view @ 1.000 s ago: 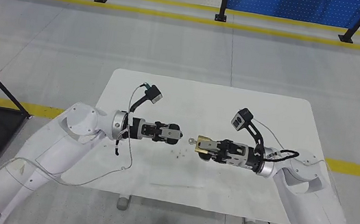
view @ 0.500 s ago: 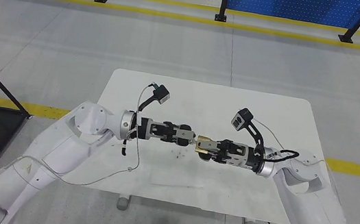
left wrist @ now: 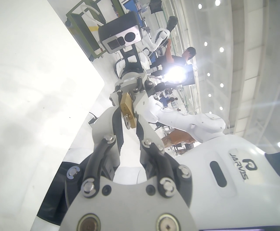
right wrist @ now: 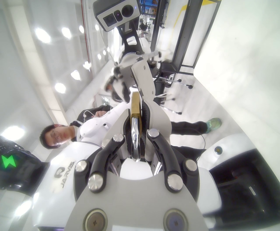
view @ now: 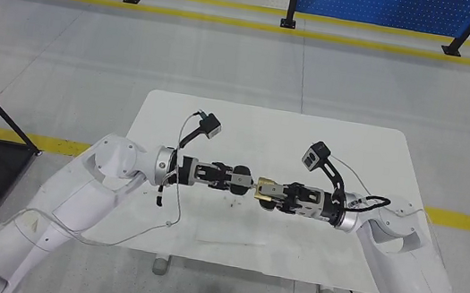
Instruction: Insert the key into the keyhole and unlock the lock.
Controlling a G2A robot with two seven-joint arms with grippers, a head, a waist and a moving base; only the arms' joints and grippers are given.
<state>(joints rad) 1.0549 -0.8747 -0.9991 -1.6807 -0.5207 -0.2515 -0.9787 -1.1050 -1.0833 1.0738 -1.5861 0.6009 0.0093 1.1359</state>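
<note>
Overhead, the two arms meet tip to tip above the middle of the white rectangular surface (view: pixel 220 126). The right pincer (view: pixel 267 190) is pressed onto a brass padlock (view: pixel 260 186) and holds it above the surface, with its free end pointing at the left pincer (view: pixel 246 182), which sits just beside that end. The key is too small to make out from up here.

From the left wrist, the left pincer (left wrist: pixel 128 125) is spread, one finger on either side of the padlock's near end. A small silver key (left wrist: pixel 126 120) sits against that end face, between the fingers, with a bright gap showing beside it. Whether the fingers touch the key cannot be told. The brass padlock (left wrist: pixel 126 105) runs away from the camera into the right pincer (left wrist: pixel 129 96).

From the right wrist, the right pincer (right wrist: pixel 136 109) is pinching the brass padlock (right wrist: pixel 135 102) by its flat sides. Its silver shackle (right wrist: pixel 135 131) points back toward the wrist. The left pincer (right wrist: pixel 131 87) lies just past the padlock's far end.
</note>
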